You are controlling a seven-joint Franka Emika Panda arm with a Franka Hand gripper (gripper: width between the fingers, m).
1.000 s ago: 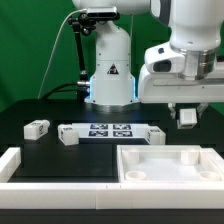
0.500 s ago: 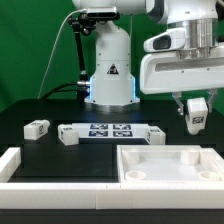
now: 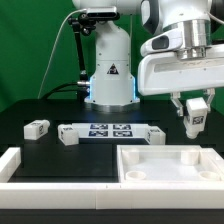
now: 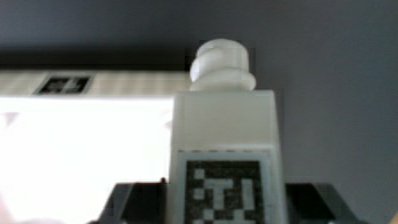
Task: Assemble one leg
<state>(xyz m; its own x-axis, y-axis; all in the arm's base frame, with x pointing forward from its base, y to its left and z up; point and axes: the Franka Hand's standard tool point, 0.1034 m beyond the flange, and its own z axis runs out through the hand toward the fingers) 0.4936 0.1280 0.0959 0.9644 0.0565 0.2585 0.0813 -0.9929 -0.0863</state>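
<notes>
exterior view | gripper [image 3: 195,108] closed on leg [image 3: 195,121], held aloft | shifted toward view's right since a second ago

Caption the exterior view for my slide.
Franka arm's tool holding the leg aloft, white tray in the foreground.

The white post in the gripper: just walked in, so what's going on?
The gripper is shut on the leg, holding it upright in the air near the tray. It is not yet joined to the tray. Other small white parts lie by the marker board.
</notes>
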